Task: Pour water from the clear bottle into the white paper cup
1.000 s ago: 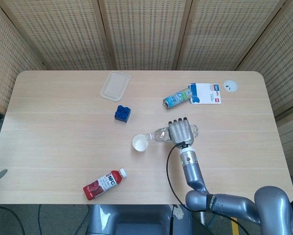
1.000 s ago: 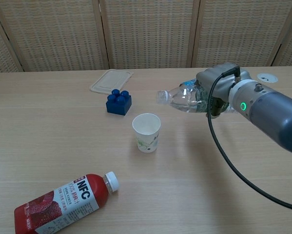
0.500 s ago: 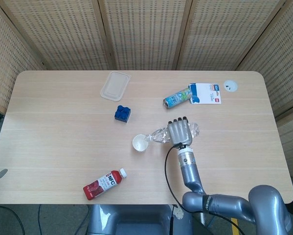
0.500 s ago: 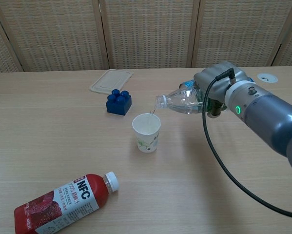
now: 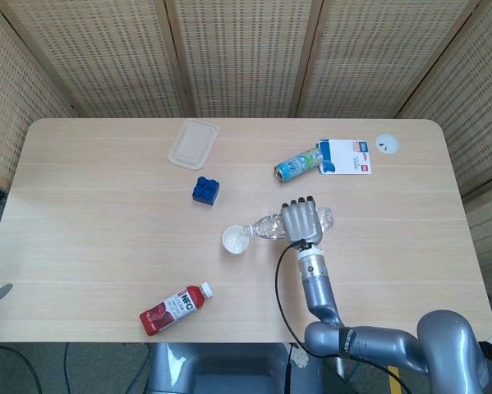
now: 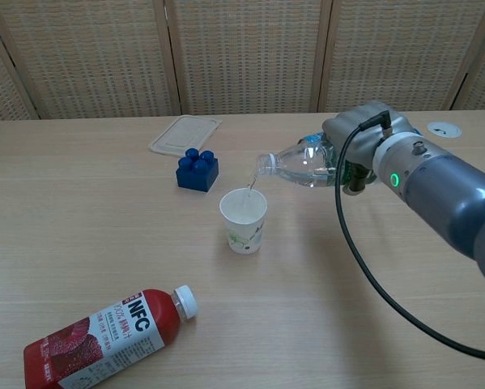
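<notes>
1. Lower left of the chest view: a red juice bottle (image 6: 104, 335) lies on its side on the table (image 6: 80, 203), well apart from the pour. The left hand does not show in the chest view.
2. Left of centre, a blue block (image 6: 197, 169) sits just up-left of the white paper cup (image 6: 244, 220), with a flat plastic lid (image 6: 185, 134) further back. Neither touches the cup.
3. The cup stands upright at centre frame. The clear bottle (image 6: 300, 166) lies almost level, its long axis running right to left, with its mouth above the cup's rim. A thin stream falls from mouth to cup.
4. That mouth-over-rim alignment is what the next move depends on. My judgement is that the tilt has to be held or eased while the mouth remains over the opening.
5. Right of centre, the right hand (image 6: 357, 146) grips the bottle's body, fingers wrapped round it. It is the only hand near the cup.
6. The chest view shows the height gap between mouth and rim, and the stream. The head view hides both, since the mouth of the bottle (image 5: 270, 225) merges with the cup (image 5: 236, 239), but it confirms the left-right line-up and shows the fingers (image 5: 300, 203) over the bottle.
</notes>
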Action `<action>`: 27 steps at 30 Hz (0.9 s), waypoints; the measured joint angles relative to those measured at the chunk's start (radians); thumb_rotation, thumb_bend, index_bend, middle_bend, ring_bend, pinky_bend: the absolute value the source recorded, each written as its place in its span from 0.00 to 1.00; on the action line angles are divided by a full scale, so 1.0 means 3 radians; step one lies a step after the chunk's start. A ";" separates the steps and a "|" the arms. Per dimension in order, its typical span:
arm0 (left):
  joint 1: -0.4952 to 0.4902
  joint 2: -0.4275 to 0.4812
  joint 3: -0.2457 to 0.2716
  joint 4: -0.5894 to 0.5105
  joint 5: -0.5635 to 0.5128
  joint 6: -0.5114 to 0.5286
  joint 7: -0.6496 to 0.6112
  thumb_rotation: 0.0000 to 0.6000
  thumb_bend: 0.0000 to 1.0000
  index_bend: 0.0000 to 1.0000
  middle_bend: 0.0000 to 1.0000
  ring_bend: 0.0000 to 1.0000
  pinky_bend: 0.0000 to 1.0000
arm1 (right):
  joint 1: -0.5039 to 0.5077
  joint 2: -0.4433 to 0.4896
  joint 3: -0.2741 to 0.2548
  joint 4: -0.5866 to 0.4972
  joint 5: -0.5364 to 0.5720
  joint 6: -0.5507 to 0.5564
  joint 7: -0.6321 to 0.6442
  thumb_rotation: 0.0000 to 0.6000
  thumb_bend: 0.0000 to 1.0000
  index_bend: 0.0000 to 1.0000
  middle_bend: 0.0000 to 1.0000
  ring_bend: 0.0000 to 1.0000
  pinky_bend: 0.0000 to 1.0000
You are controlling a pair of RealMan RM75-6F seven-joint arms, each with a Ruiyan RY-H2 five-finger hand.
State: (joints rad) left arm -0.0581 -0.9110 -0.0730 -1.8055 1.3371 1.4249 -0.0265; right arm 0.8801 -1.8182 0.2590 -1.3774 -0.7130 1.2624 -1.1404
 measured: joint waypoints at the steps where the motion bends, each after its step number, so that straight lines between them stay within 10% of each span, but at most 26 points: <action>1: 0.0001 0.0000 0.0001 0.0000 0.0000 0.0001 0.0000 1.00 0.10 0.00 0.00 0.00 0.00 | -0.0006 0.0002 0.0006 -0.0002 -0.0004 -0.0007 0.0040 1.00 0.86 0.56 0.56 0.49 0.72; 16: 0.0001 0.0003 0.0000 -0.0002 -0.0004 0.0006 -0.0013 1.00 0.10 0.00 0.00 0.00 0.00 | -0.0218 0.0153 0.0192 -0.0083 -0.0275 -0.0279 0.1355 1.00 0.86 0.56 0.56 0.49 0.72; 27: 0.0000 0.0003 0.0016 -0.0025 0.0027 0.0006 0.0006 1.00 0.10 0.00 0.00 0.00 0.00 | -0.0591 0.0434 0.0281 -0.0111 -0.0730 -0.0732 0.3347 1.00 0.86 0.56 0.56 0.49 0.70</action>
State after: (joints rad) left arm -0.0581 -0.9101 -0.0682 -1.8131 1.3451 1.4268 -0.0248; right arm 0.7028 -1.6881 0.3432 -1.4108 -0.9319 1.0428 -0.1363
